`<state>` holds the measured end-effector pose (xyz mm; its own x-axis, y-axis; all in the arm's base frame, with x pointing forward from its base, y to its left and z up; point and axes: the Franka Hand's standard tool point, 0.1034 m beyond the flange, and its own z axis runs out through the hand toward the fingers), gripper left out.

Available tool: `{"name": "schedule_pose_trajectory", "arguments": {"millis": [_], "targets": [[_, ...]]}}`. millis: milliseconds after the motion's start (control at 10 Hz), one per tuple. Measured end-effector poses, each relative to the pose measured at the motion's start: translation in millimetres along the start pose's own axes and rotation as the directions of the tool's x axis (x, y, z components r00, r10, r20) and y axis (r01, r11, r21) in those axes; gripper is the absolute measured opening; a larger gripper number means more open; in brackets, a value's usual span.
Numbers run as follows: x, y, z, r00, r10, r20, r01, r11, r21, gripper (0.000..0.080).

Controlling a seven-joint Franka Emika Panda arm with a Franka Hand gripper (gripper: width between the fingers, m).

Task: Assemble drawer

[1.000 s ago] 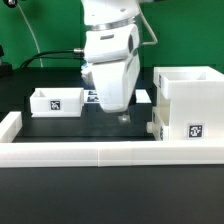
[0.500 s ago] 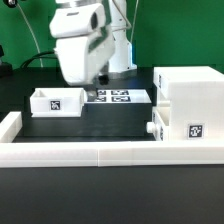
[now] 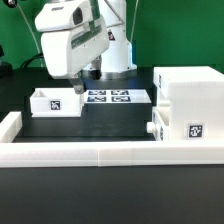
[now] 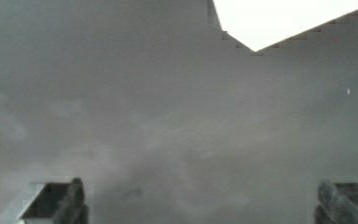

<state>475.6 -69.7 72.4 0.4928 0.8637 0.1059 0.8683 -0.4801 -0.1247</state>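
In the exterior view, the arm (image 3: 72,40) leans in from the upper part of the exterior view's left. Its gripper (image 3: 84,80) hangs above the black table (image 3: 100,125), near the spot where the small tray (image 3: 57,101) and the marker board (image 3: 110,96) come closest. From here the fingers are mostly hidden under the white hand, so their spread cannot be read.

The small tray stands upright and open-topped on the exterior view's left, with a square tag on its near wall. Well apart from it, on the exterior view's right, stands the tall box shell (image 3: 190,100), with a tag low on its near face. A smaller white part (image 3: 155,124) sits against the shell's lower side. Whether it is the second tray cannot be told.

A low white wall (image 3: 100,152) borders the table along the near edge and turns up at the exterior view's left.

In the wrist view, the two fingers (image 4: 55,200) stand far apart at the picture's edges. The gripper (image 4: 202,205) is spread wide, with nothing between the jaws and only blurred grey table beneath. A white corner (image 4: 300,20) juts into the picture. Which part it belongs to is unclear.
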Motion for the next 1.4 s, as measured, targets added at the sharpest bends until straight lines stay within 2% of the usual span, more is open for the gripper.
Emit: {"name": "schedule_pose_trajectory", "arguments": {"millis": [100, 200, 300, 400, 600, 800, 1200, 1400], "targets": [[-3.5, 0.5, 0.3, 0.998, 0.058, -0.001, -0.058, 0.998, -0.005, 0.0648], [-15.2, 0.1, 1.3, 0.988, 0.154, -0.002, -0.154, 0.988, -0.025, 0.0648], [-25.9, -6.3, 3.4, 0.962, 0.273, -0.004, -0.273, 0.961, -0.044, 0.0648], [-36.8, -14.6, 6.0, 0.935, 0.354, -0.002, -0.354, 0.934, -0.052, 0.0648], [-54.4, -22.9, 7.9, 0.850, 0.527, 0.003, -0.526, 0.849, -0.048, 0.0648], [-57.9, -32.3, 11.6, 0.757, 0.653, -0.003, -0.652, 0.756, -0.053, 0.0648], [-55.3, -31.9, 11.7, 0.587, 0.809, -0.020, -0.809, 0.586, -0.045, 0.0648], [-57.4, -31.9, 13.9, 0.595, 0.804, -0.029, -0.804, 0.593, -0.053, 0.0648]]}}
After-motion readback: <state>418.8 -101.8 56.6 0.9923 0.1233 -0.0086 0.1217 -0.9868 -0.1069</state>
